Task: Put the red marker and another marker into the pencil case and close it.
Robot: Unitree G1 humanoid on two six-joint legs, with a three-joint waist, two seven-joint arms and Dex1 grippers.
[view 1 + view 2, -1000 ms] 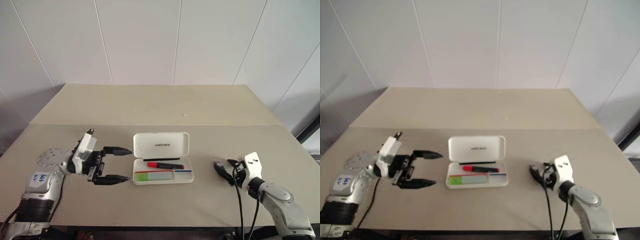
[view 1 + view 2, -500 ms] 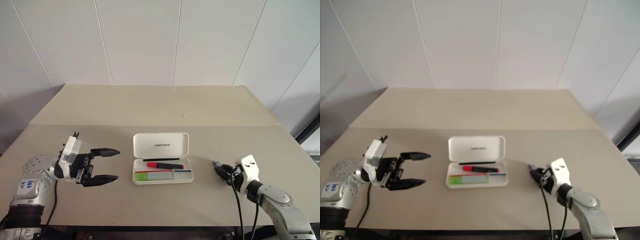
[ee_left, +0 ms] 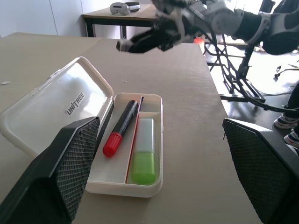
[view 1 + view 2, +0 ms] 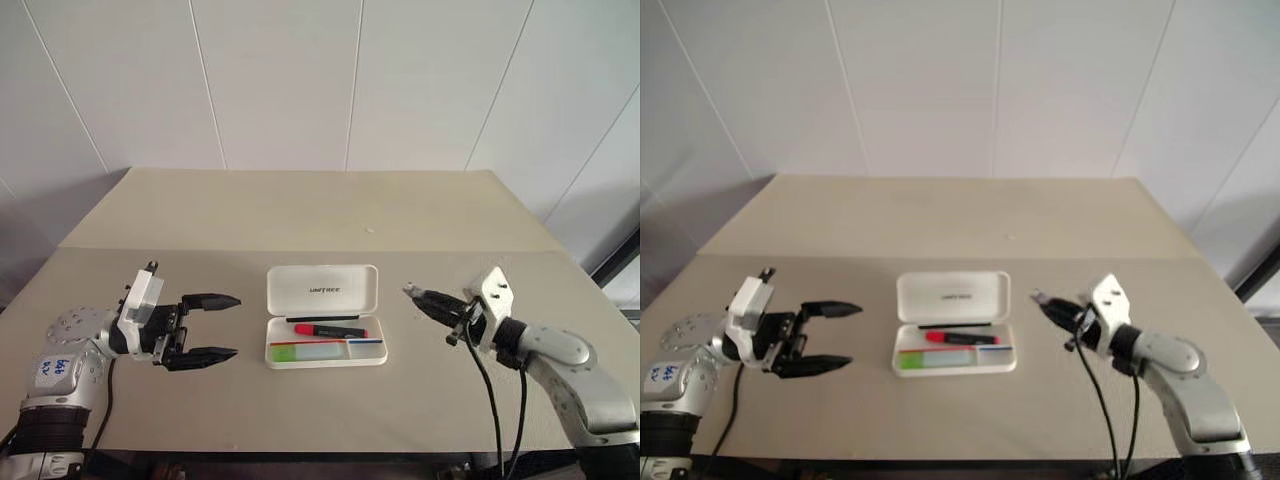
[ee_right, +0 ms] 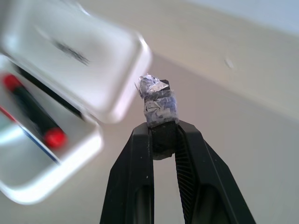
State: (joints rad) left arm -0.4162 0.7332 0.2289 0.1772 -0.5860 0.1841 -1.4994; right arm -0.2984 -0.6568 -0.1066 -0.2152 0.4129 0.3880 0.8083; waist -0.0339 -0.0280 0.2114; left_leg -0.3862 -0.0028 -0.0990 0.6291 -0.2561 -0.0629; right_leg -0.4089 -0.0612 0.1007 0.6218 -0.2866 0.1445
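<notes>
Lying open near the table's (image 4: 300, 205) front edge, the case (image 4: 326, 316) is between my two grippers, its lid (image 4: 322, 289) laid back flat on the far side. In the tray the red marker (image 4: 330, 329) sits in the far lane and the green marker (image 4: 310, 351) in the near one, and I judge the thing in my right gripper still has to go in before the closing. The case looks like thin hard plastic: light, stiff and smooth, likely to skate on the bare table if I push it sideways. I would catch the lid by its free far edge, fold it toward me over the hinge, then press down near the front rim.

My left gripper (image 4: 208, 328) is apart from the case's left end, its fingers spread wide and holding nothing. My right gripper (image 4: 418, 294) hangs off the case's right end, near the lid's corner, with the fingers (image 5: 135, 177) closed on a small thing with a taped tip.

Room is generous: bare table lies behind the lid and on both sides.
</notes>
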